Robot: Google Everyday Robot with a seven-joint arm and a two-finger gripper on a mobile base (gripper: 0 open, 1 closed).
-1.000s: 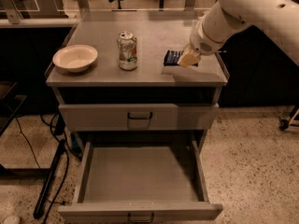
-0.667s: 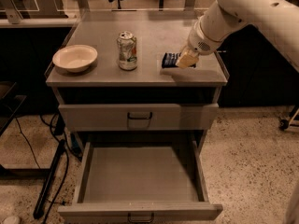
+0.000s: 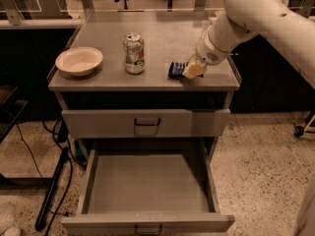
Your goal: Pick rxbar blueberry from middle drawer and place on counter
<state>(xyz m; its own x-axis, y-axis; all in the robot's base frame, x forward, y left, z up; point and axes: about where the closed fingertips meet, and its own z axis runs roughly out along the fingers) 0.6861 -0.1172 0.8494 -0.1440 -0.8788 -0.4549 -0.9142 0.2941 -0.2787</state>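
Note:
The rxbar blueberry (image 3: 177, 69), dark blue with pale lettering, is at the counter's (image 3: 162, 36) front right, low over or touching the surface. My gripper (image 3: 193, 71) reaches down from the right and is shut on the bar's right end. The white arm (image 3: 256, 18) comes in from the upper right. The middle drawer (image 3: 147, 186) at the bottom of the cabinet is pulled fully open, and nothing shows inside it.
A silver drink can (image 3: 134, 53) stands on the counter left of the bar. A pale bowl (image 3: 78, 60) sits at the counter's left. The drawer above (image 3: 147, 123) is shut. Dark cables and a stand (image 3: 54, 186) lie on the floor at left.
My gripper has moved the bar slightly left and toward the counter's front edge, and lower. The can, bowl and drawers have not moved.

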